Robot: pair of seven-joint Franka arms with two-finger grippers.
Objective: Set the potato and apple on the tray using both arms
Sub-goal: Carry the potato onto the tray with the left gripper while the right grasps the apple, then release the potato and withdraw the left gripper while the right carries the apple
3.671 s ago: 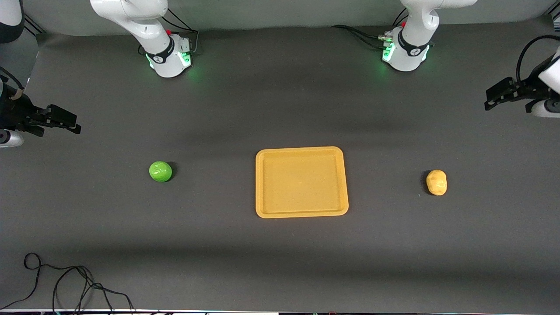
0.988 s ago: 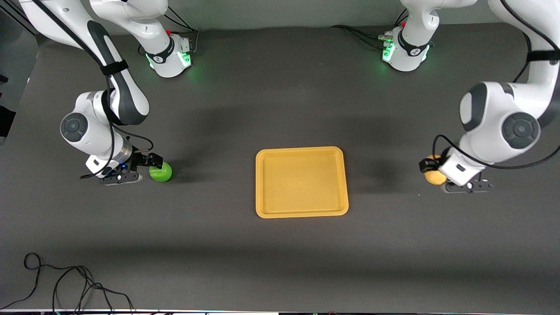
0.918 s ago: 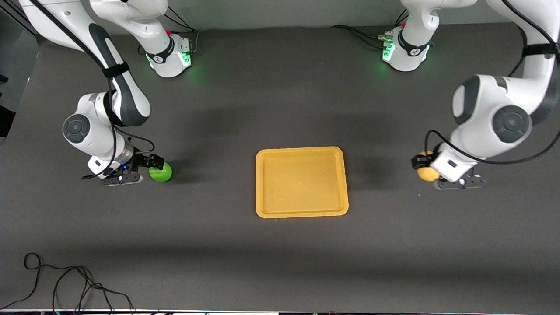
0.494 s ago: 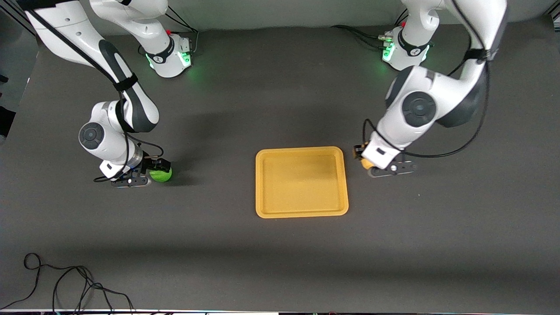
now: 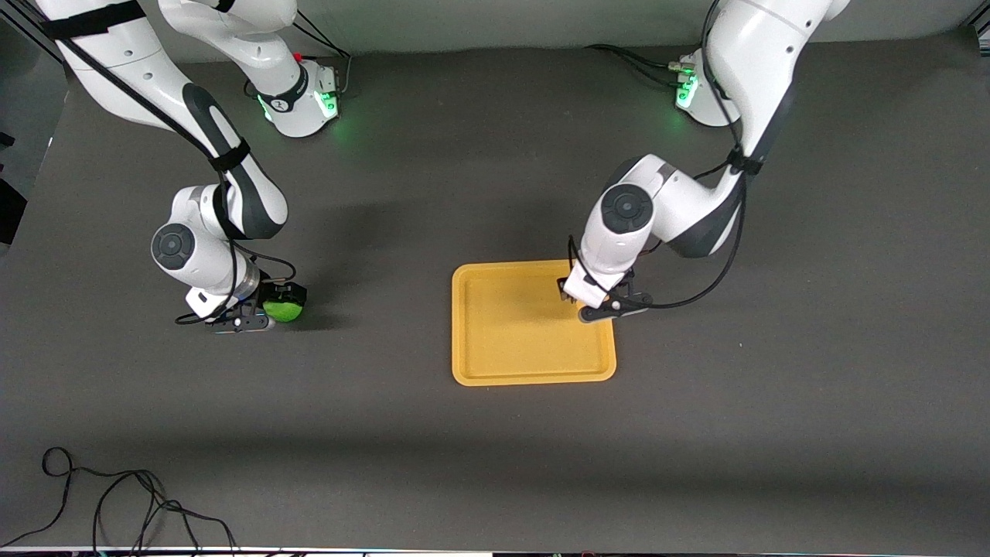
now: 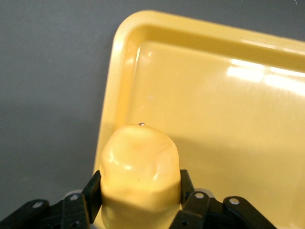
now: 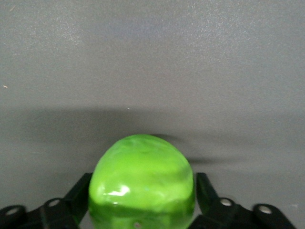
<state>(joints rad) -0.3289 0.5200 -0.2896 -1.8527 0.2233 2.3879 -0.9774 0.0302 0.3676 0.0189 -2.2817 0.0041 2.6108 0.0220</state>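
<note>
My left gripper (image 5: 571, 300) is shut on the yellow-tan potato (image 6: 138, 160) and holds it over the tray (image 5: 510, 340), just inside the rim at the left arm's end. The front view hides the potato under the wrist. The left wrist view shows it pinched between both fingers (image 6: 93, 190), with the tray's corner (image 6: 125, 38) below. My right gripper (image 5: 278, 306) is closing on the green apple (image 5: 285, 312), low at the dark table surface toward the right arm's end. In the right wrist view the apple (image 7: 142, 167) fills the gap between the fingers (image 7: 204, 187).
The orange-yellow tray lies at the table's middle with nothing resting on its floor. A loose black cable (image 5: 116, 495) lies at the near edge toward the right arm's end. The two green-lit bases (image 5: 303, 100) (image 5: 700, 89) stand along the farthest edge.
My left arm lifted the potato from the left arm's end and carried it over the tray's rim. My right gripper came down around the apple.
</note>
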